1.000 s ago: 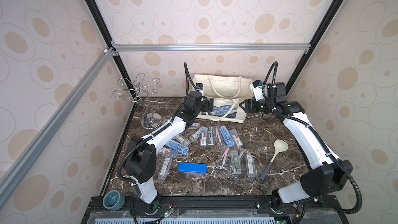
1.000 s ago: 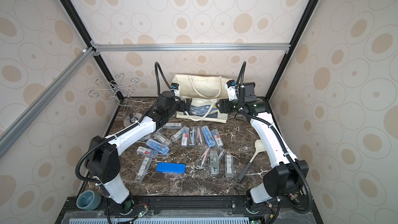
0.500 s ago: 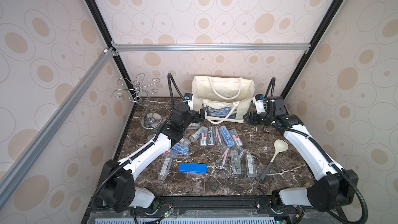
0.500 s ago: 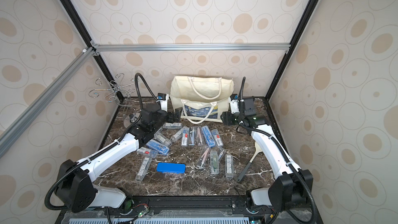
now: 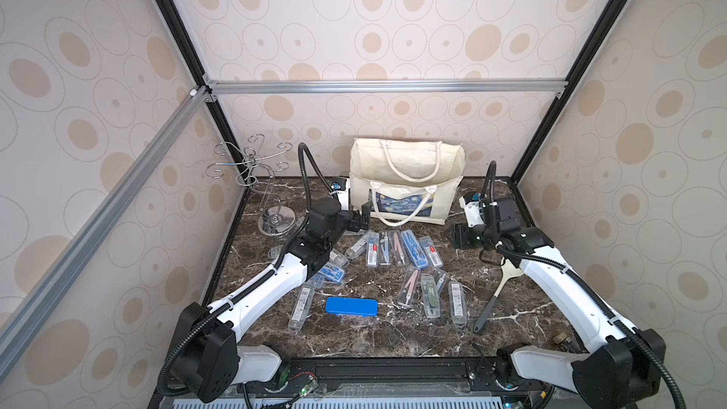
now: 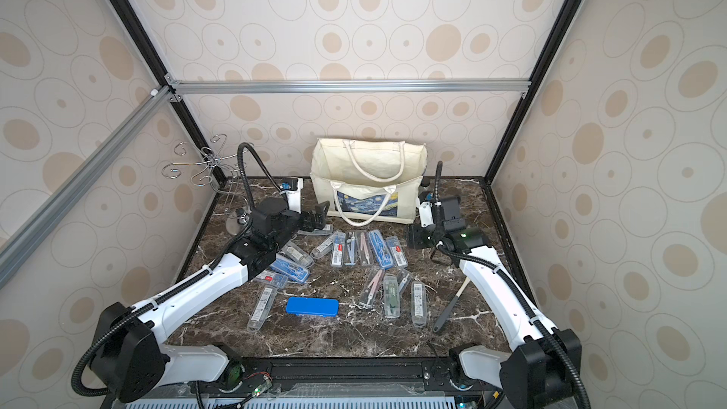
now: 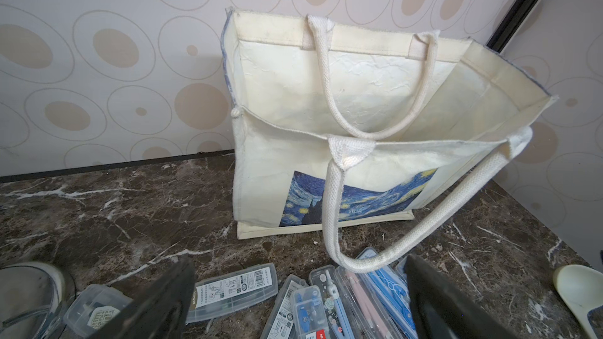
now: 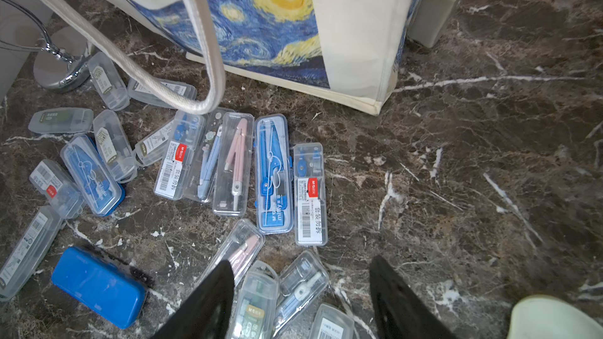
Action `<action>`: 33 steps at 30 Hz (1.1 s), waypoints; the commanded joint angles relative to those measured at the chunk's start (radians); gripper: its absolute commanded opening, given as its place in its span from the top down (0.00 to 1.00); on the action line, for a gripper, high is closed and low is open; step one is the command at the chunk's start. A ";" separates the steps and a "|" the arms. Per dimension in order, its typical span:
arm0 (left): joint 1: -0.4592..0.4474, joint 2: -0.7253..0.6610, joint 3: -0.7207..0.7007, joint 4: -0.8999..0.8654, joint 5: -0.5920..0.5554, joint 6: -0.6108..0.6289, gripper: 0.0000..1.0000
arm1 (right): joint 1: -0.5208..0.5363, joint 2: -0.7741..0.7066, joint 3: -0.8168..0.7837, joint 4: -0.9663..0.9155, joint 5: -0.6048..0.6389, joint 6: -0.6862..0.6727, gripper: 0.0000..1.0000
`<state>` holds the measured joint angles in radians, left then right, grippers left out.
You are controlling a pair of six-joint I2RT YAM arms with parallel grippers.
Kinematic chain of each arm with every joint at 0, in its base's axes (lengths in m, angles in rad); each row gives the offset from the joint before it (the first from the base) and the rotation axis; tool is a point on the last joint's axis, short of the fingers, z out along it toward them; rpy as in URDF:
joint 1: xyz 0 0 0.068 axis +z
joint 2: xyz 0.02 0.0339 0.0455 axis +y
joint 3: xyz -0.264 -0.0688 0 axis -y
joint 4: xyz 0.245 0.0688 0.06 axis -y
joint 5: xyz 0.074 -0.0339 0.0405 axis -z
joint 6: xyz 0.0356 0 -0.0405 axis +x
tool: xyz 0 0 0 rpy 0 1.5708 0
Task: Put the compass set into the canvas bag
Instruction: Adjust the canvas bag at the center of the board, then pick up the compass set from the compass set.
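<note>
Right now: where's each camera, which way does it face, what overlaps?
Both top views: high at the front, looking down toward the back wall; left arm, right arm, left gripper, right gripper show.
Left wrist: on the left arm, facing the cream canvas bag and its starry-night print, into its open mouth; its black fingers show.
Right wrist: on the right arm, looking down at clear plastic compass cases on the dark marble table; its black fingers show.
Shared: both wrist views catch the bag's print and white rope handle.

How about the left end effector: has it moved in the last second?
Yes. The left end effector has drawn back from the bag, toward the front edge of the table, with nothing in it.
</note>
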<state>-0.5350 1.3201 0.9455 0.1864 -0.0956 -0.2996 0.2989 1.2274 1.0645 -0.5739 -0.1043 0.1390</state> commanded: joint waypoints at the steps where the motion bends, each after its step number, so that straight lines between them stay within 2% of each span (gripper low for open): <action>1: 0.008 0.016 -0.046 0.018 -0.013 -0.059 0.00 | 0.088 0.025 -0.031 -0.065 0.088 0.059 0.33; 8: 0.008 0.011 -0.189 0.089 0.040 -0.156 0.00 | 0.261 0.075 -0.079 -0.190 0.130 0.146 0.32; 16: 0.008 0.042 -0.252 0.156 0.085 -0.207 0.00 | 0.439 0.070 -0.206 -0.206 0.168 0.348 0.29; 23: 0.007 0.056 -0.251 0.172 0.088 -0.194 0.00 | 0.505 0.093 -0.265 -0.188 0.198 0.456 0.29; 33: 0.008 0.062 -0.263 0.191 0.091 -0.185 0.00 | 0.515 0.191 -0.249 -0.123 0.228 0.483 0.30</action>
<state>-0.5343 1.3731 0.6884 0.3477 -0.0048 -0.4820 0.8032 1.3861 0.8036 -0.7048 0.0895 0.5873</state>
